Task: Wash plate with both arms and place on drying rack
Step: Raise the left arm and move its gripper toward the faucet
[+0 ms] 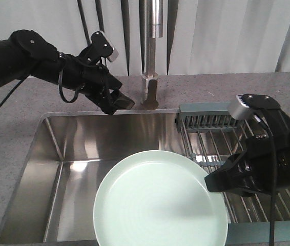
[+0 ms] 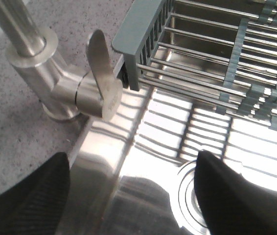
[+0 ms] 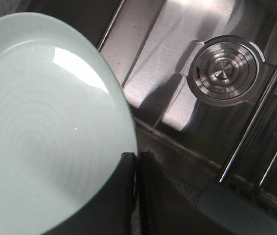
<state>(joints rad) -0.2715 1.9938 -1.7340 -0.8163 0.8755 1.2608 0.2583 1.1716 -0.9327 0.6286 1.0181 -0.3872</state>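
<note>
The pale mint-green plate (image 1: 158,202) hangs tilted over the front right part of the steel sink (image 1: 58,148). My right gripper (image 1: 212,182) is shut on its right rim, and in the right wrist view the fingers (image 3: 137,155) pinch the edge of the plate (image 3: 40,122). My left gripper (image 1: 119,102) hovers open at the sink's back edge, just left of the faucet lever (image 2: 102,81), with nothing between its fingertips (image 2: 132,154). The wire drying rack (image 1: 205,121) sits over the sink's right side, behind and under my right arm.
A steel faucet (image 1: 152,56) stands on the grey counter behind the sink. The round drain (image 3: 224,71) lies in the basin floor beside the rack's bars (image 2: 217,54). The rack's grey-blue end piece (image 3: 236,213) is close beside the right fingers.
</note>
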